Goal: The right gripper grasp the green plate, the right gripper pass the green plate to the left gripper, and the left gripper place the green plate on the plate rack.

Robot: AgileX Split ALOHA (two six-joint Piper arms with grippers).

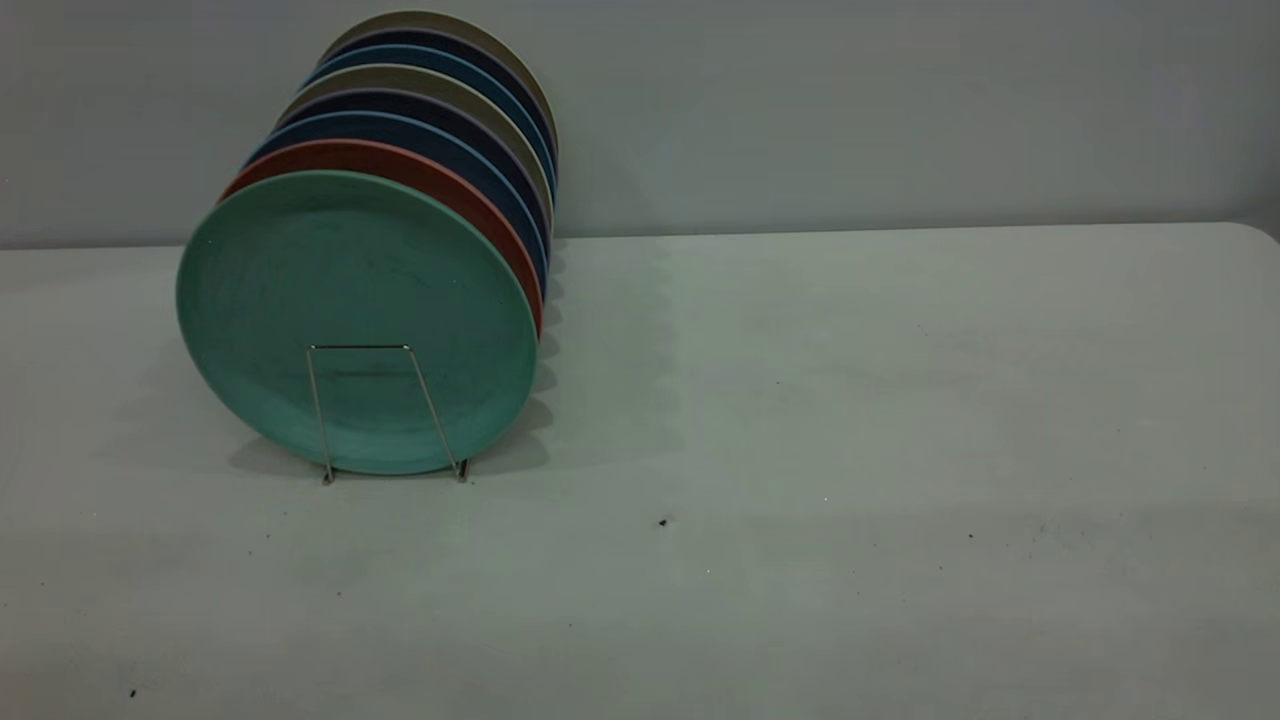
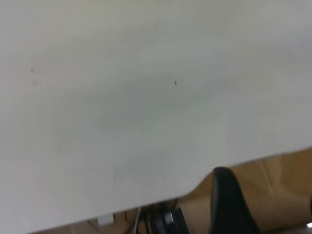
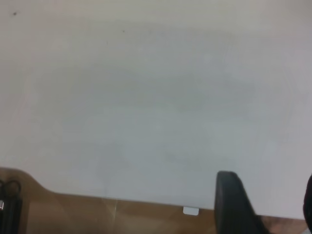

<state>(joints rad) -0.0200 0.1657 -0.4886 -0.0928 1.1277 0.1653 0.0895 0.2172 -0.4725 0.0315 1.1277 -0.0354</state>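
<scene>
The green plate (image 1: 350,310) stands upright in the front slot of the plate rack (image 1: 360,347), behind the rack's front wire loop. Neither arm shows in the exterior view. In the right wrist view my right gripper (image 3: 270,204) is open and empty, over the table's edge, with one finger (image 3: 234,204) in full view and the other at the picture's border. In the left wrist view only one finger (image 2: 229,204) of my left gripper shows, over the table's edge. No plate shows in either wrist view.
Behind the green plate a salmon-red plate (image 1: 440,185), dark blue plates (image 1: 420,130) and beige plates (image 1: 440,85) stand in a row in the rack. The pale table (image 1: 850,400) runs to the right. Brown floor (image 3: 97,214) lies beyond its edge.
</scene>
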